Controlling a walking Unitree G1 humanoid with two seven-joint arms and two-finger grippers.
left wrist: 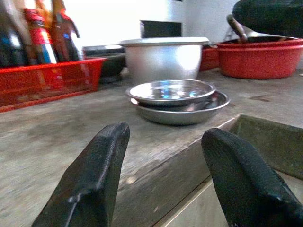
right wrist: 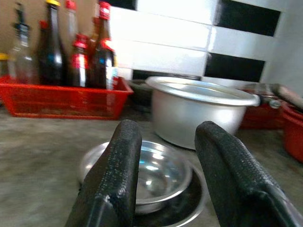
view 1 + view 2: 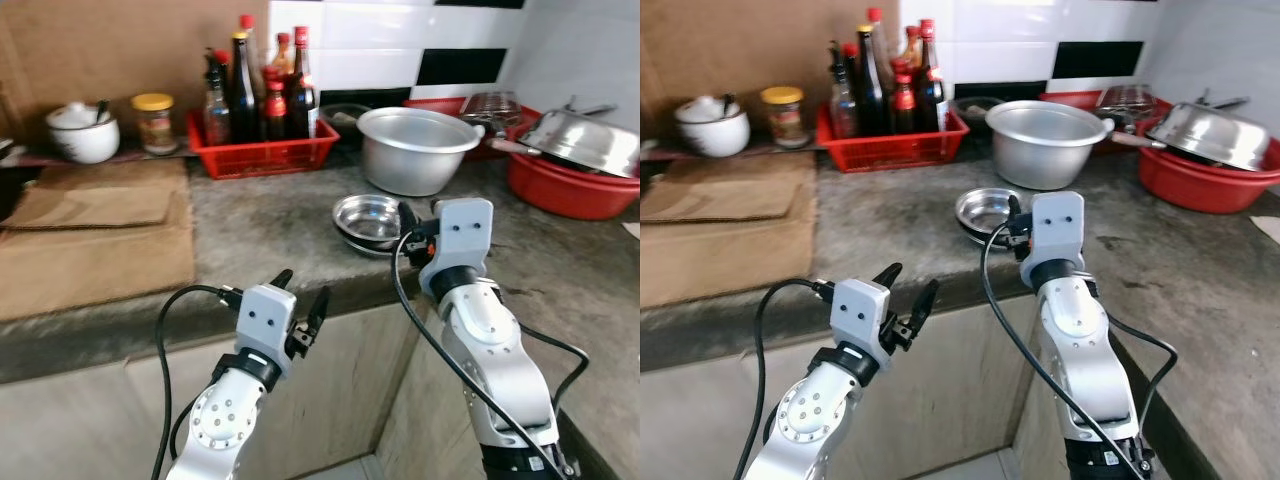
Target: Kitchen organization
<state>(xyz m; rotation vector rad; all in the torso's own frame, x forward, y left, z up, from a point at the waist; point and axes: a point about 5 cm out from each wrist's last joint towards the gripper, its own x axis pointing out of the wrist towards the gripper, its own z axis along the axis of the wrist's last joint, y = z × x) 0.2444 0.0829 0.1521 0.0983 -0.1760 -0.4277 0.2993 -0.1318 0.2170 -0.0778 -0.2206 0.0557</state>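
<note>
1. The countertop (image 3: 270, 235) is crowded along its back edge: aluminium pot (image 3: 415, 148), red basket of bottles (image 3: 262, 150).
2. The stacked steel bowls (image 3: 368, 221) sit near the front edge.
3. Right gripper (image 2: 163, 156), fingers apart, hovers just over them; an off-centre pinch on that slick rim could skid them off.
4. Left gripper (image 3: 304, 305), fingers apart, hangs by the front edge.

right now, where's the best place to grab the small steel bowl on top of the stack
Probably by the near rim of the small steel bowl, coming from the counter's front edge, where the right gripper hovers with its fingers open. The bowl sits upright inside a wider steel plate, so its thin raised lip is the exposed part; one finger inside, one outside.
</note>
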